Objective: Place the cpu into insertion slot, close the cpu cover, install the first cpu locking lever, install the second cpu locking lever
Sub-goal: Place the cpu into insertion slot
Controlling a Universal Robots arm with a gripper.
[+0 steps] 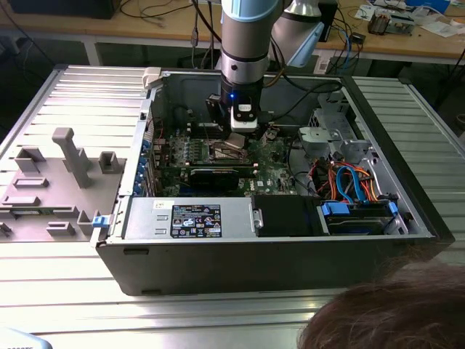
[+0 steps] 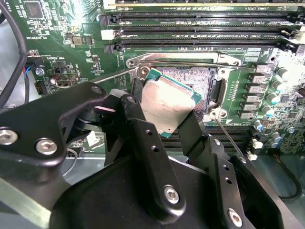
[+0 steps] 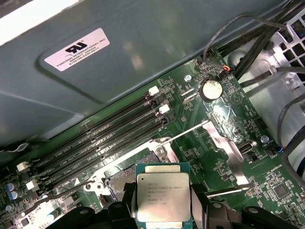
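jaws clenched on cpu (image 2: 167,102) (image 3: 163,198) by 2 opp. edges | cpu tilted, just above bare insertion slot (image 2: 202,81), not seated | exterior view: insertion slot (image 1: 229,150) at 12 o'clock of black expansion card (image 1: 218,173)

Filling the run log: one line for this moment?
gripper: shut on cpu | cpu: tilted over slot, unseated | slot: uncovered

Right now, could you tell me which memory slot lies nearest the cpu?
The memory slot beside the insertion slot's silver rim; the others lie beyond it, farther from the cpu.
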